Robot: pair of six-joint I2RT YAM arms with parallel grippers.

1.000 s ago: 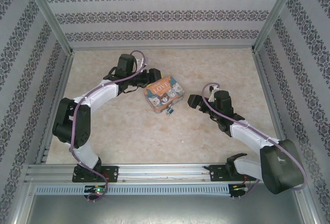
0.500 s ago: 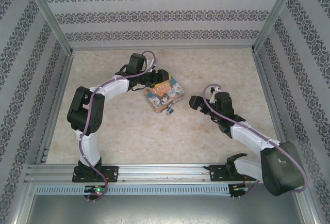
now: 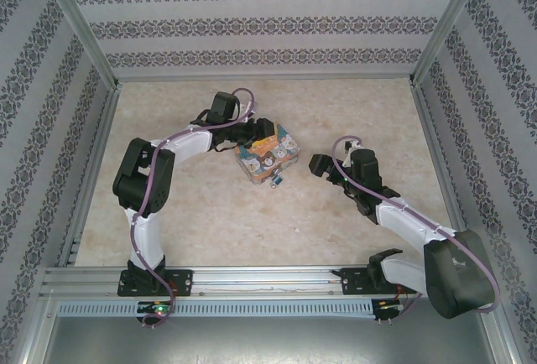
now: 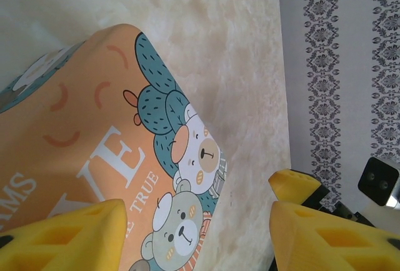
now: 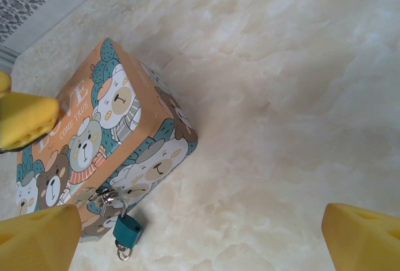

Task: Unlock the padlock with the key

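Note:
The tiny teal padlock (image 5: pixel 128 230) hangs by its silver shackle (image 5: pixel 110 200) from the latch of the colourful LOVE tin (image 5: pixel 94 133). A small silver ring (image 5: pixel 123 253) dangles at the padlock's lower end, and I cannot make out the key itself. In the top view the padlock (image 3: pixel 275 179) lies at the tin's (image 3: pixel 270 158) near corner. My left gripper (image 3: pixel 258 136) is open over the tin's far end, the tin's edge (image 4: pixel 187 221) between its yellow fingers (image 4: pixel 69 236). My right gripper (image 3: pixel 315 165) is open and empty, to the right of the tin.
The tin rests mid-table on a pale marble-look surface (image 3: pixel 352 112). Patterned walls and metal posts (image 3: pixel 436 37) close in the back and sides. The right gripper's yellow finger (image 4: pixel 294 187) shows beyond the tin in the left wrist view.
My left arm has swung right and forward, bringing its gripper over the tin's far end and covering the LOVE lettering. The tin has not moved. The right arm has hardly moved.

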